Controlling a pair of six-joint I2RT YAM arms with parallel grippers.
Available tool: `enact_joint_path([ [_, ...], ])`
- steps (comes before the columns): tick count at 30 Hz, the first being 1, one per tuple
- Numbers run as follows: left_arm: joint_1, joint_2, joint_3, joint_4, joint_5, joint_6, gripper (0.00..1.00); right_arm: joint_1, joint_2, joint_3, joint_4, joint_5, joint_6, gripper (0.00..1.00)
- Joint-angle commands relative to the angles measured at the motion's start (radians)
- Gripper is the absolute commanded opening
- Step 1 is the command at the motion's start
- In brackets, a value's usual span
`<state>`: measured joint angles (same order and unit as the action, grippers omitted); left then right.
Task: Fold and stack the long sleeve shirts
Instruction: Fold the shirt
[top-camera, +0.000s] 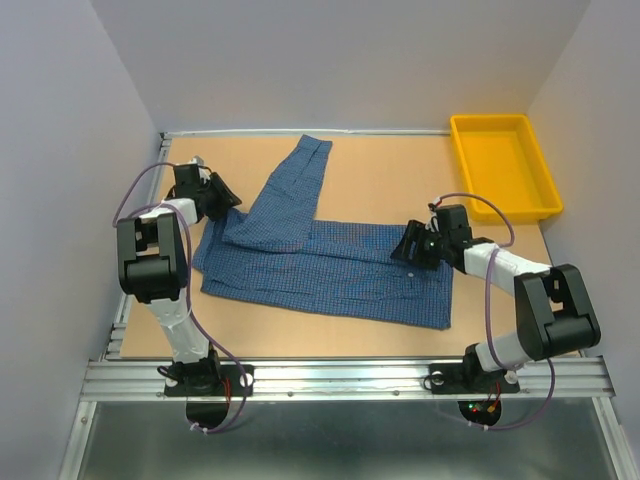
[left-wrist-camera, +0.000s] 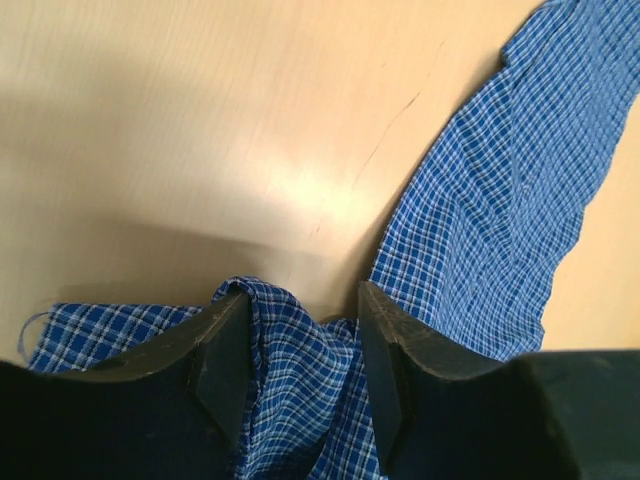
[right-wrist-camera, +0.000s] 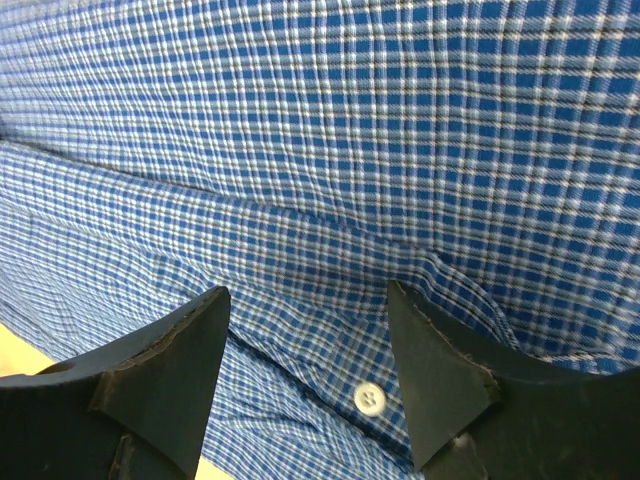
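One long sleeve shirt (top-camera: 330, 265) of blue check cloth lies spread across the wooden table, with one sleeve (top-camera: 295, 185) stretched toward the back. My left gripper (top-camera: 222, 197) is at the shirt's left end. In the left wrist view its jaws (left-wrist-camera: 300, 320) stand apart with a raised bunch of check cloth (left-wrist-camera: 290, 370) between them, resting against the left finger. My right gripper (top-camera: 408, 245) is low over the shirt's right part. Its jaws (right-wrist-camera: 305, 300) are open over flat cloth (right-wrist-camera: 350, 120), and a small white button (right-wrist-camera: 369, 398) shows between the fingers.
A yellow tray (top-camera: 462, 160) stands at the back right corner. Bare tabletop (top-camera: 390, 170) shows behind the shirt and bare tabletop (left-wrist-camera: 200, 130) also lies beyond the left gripper. White walls close in the table on three sides.
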<state>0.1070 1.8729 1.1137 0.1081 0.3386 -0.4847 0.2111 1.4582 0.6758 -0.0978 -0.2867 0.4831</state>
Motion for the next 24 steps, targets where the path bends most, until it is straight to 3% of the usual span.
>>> enact_joint_path([
  [1,0.023,-0.032,0.07,0.047,0.025,0.032,0.56,0.01,-0.064,-0.019,-0.046,0.017,-0.012,0.7],
  [10,0.022,-0.273,0.019,-0.079,0.005,0.04,0.71,0.01,-0.165,0.14,-0.106,0.079,-0.023,0.7],
  [15,0.007,-0.414,-0.072,-0.143,-0.03,0.078,0.72,0.007,-0.115,0.211,-0.12,0.213,0.014,0.66],
  [24,0.006,-0.301,-0.038,-0.15,0.005,0.101,0.72,-0.004,0.022,0.248,-0.118,0.256,0.043,0.61],
])
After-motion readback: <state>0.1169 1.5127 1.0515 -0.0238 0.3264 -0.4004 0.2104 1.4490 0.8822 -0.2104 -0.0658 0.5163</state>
